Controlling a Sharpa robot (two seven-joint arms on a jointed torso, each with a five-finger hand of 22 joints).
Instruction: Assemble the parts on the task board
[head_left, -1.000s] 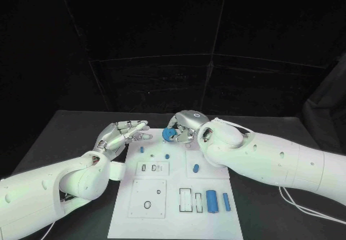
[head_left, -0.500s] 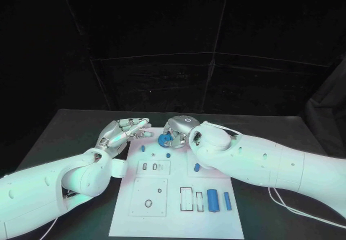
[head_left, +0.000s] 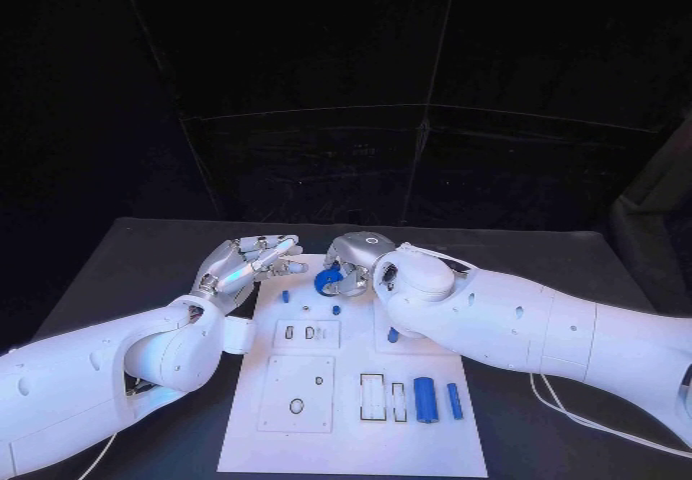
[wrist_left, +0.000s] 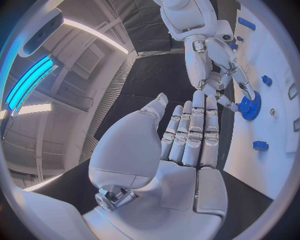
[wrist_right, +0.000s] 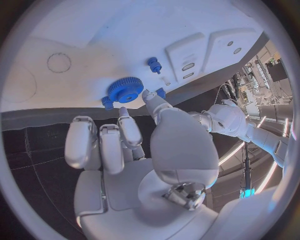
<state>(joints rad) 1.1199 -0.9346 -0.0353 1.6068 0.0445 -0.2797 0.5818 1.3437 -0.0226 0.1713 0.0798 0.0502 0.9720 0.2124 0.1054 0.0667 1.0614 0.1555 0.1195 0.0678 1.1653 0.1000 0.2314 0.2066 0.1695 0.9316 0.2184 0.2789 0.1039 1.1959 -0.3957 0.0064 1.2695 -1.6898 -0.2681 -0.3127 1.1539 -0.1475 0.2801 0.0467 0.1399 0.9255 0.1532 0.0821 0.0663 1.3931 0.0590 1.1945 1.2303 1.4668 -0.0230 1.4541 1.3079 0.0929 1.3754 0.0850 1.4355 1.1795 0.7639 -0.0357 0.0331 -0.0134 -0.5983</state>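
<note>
Now the right hand (head_left: 351, 262) pinches a blue gear (head_left: 330, 278) between its fingertips, holding it over the far end of the white board (head_left: 353, 400), which lies on the black surface (head_left: 130, 260). The right wrist view shows the gear (wrist_right: 125, 89) close above the board, near a small blue peg (wrist_right: 153, 64). The left hand (head_left: 238, 262) holds nothing, its fingers straight and side by side, at the board's far left corner, near the gear. Nearer the robot, a blue cylinder (head_left: 424, 399) and a thinner blue rod (head_left: 454, 400) lie on the board beside rectangular slots.
</note>
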